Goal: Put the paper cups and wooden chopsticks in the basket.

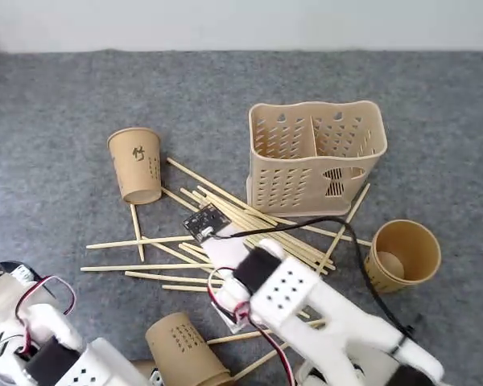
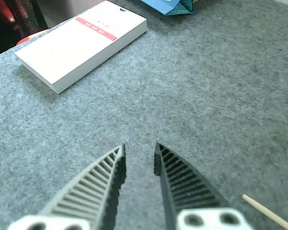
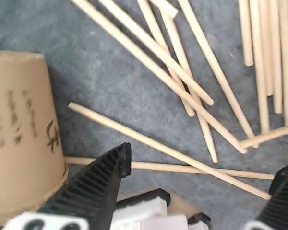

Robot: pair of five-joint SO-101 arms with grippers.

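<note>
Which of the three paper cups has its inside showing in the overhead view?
The paper cup right of the basket: its mouth faces the camera. The left cup and the near cup show only outer walls.

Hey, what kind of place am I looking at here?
Probably a lab or hobby workbench for robot practice: a grey felt mat is the work surface, exposed wires run along an arm, and a white box lies nearby.

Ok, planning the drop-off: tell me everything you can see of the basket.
The basket is beige, plastic-looking, with slotted walls, a wavy rim and a divider making two compartments. It stands upright on the grey mat, nothing visible inside. Loose wooden chopsticks lie along its front base; whether they touch it is unclear.
</note>
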